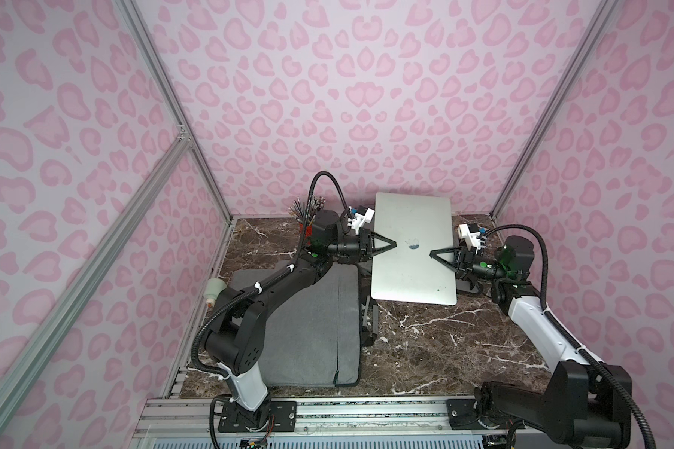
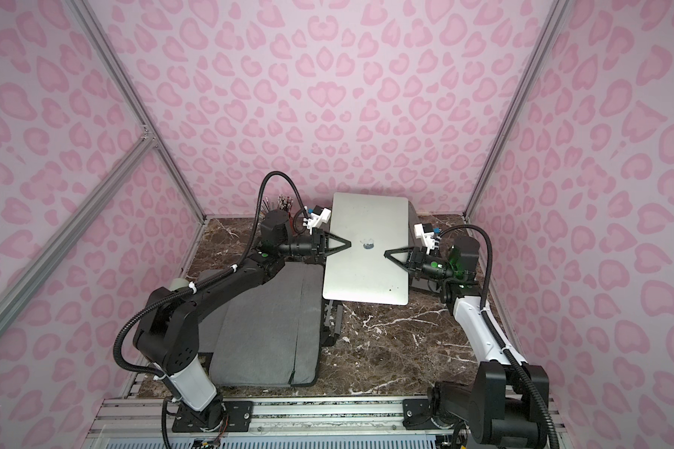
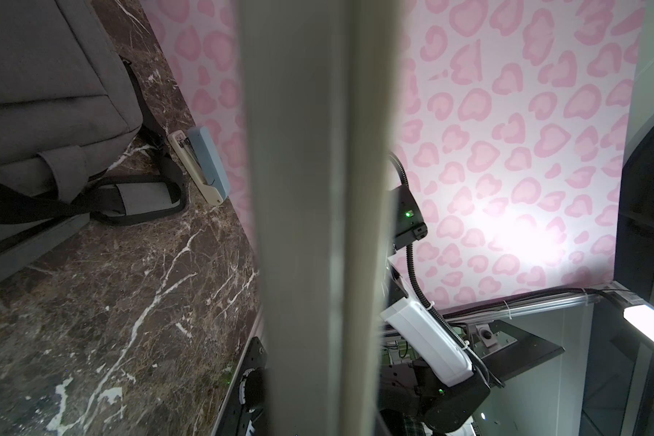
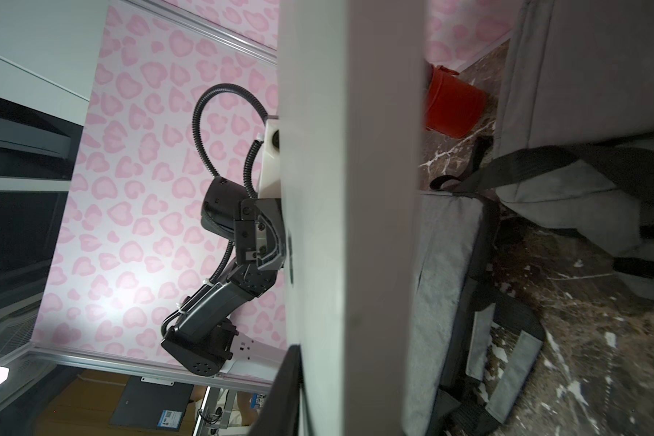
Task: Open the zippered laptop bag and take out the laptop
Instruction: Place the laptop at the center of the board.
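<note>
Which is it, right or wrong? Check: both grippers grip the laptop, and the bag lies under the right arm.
Wrong. In both top views the bag lies under the left arm; left gripper and right gripper do grip the laptop.

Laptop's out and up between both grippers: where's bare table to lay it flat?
The open marble lies below the laptop, bordered by the grey laptop bag on one side and the right arm on the other. The far side is crowded: a red pencil cup and a backpack; a stapler lies by the right wall.
</note>
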Robot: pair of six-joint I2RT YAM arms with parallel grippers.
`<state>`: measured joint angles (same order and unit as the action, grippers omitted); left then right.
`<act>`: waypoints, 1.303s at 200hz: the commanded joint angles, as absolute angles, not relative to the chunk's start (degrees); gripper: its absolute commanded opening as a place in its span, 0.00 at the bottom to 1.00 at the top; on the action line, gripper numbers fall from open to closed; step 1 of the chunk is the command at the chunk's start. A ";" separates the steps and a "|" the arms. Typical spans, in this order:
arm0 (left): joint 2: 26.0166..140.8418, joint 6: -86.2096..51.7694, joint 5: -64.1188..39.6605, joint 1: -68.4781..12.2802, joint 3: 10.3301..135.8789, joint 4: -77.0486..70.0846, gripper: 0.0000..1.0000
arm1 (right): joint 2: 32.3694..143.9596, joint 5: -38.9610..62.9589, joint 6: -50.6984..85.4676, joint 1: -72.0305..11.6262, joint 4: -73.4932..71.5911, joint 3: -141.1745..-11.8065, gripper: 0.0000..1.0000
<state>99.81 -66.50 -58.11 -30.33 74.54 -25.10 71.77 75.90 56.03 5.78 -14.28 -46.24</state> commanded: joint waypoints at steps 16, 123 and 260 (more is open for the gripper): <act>97.30 -66.35 -57.20 -30.50 72.27 -33.14 0.02 | 71.83 65.98 41.40 8.70 1.47 -47.47 0.44; 98.52 -66.10 -46.84 -42.18 61.62 -37.84 0.02 | 65.69 40.19 23.21 14.94 21.69 -53.92 0.66; 109.77 -78.37 -29.20 -53.16 49.67 -55.49 0.02 | 64.42 39.03 24.96 14.94 19.34 -50.72 0.72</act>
<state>109.34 -76.29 -30.04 -52.38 49.98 -41.85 64.49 38.85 24.93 15.00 20.80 -51.40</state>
